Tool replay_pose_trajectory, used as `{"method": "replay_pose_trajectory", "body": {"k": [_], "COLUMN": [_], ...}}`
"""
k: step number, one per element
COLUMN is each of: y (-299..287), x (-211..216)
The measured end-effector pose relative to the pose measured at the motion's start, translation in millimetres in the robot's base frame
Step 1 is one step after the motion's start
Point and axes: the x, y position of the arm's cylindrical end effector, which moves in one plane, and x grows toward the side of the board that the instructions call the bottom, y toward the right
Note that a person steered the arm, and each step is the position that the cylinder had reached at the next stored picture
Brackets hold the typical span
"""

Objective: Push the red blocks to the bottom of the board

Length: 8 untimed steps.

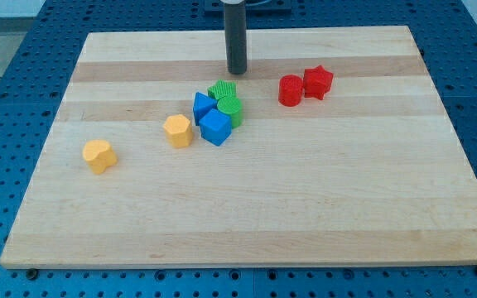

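Note:
Two red blocks sit side by side in the upper right part of the wooden board [247,232]: a rounded red block [291,90] and a star-like red block [317,82] touching it on its right. My tip [236,72] is the lower end of a dark rod coming down from the view's top. It stands to the left of the red blocks, about a block's width away, and just above the green and blue cluster.
Two green blocks [222,90] [231,108] and two blue blocks [203,108] [216,127] form a tight cluster near the middle. A yellow block [177,131] lies left of it, another yellow block [99,156] further left. A blue pegboard table surrounds the board.

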Motion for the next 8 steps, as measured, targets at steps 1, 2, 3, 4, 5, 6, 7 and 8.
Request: {"method": "replay_pose_trajectory", "body": {"k": [1,2,3,4,5,6,7,8], "y": [42.3,88.3,125.5,153.8,155.7,158.8,168.7,168.2], "x": [-14.7,-11.7,-4.4,10.5,45.8,65.5,49.2,24.7]}}
